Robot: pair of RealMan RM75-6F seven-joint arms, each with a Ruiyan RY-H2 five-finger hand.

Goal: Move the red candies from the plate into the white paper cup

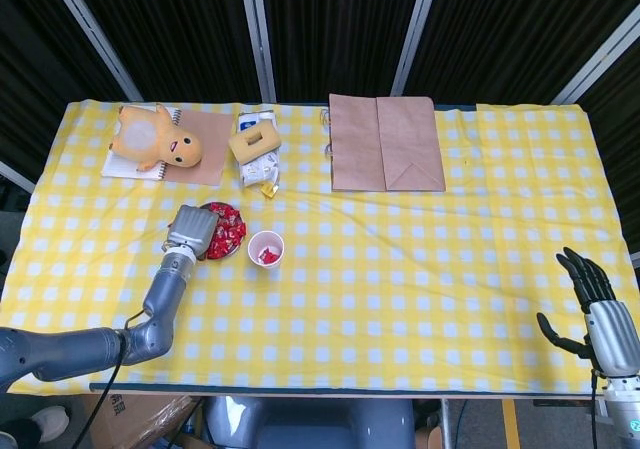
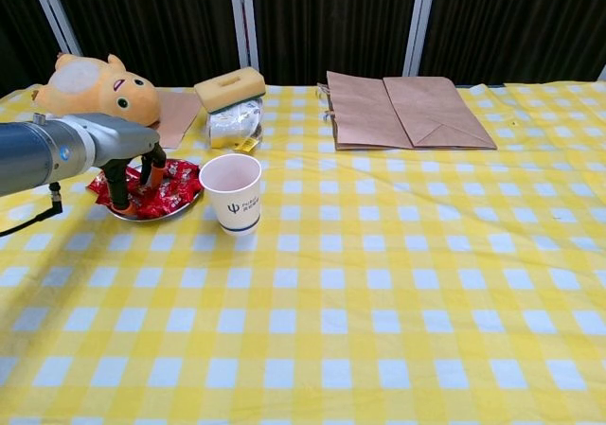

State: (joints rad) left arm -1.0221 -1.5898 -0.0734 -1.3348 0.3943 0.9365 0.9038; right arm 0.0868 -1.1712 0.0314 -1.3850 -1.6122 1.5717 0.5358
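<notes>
A small plate piled with red wrapped candies sits at the table's left. Just right of it stands the white paper cup; the head view shows red candy inside it. My left hand hovers over the plate's left half, fingers pointing down into the pile and touching the candies. Whether a candy is pinched is hidden by the hand. My right hand rests far away at the table's front right corner, fingers spread and holding nothing; the chest view does not show it.
A yellow plush toy lies on a notebook at the back left. A sponge on a white packet lies behind the cup. A flat brown paper bag lies at the back centre.
</notes>
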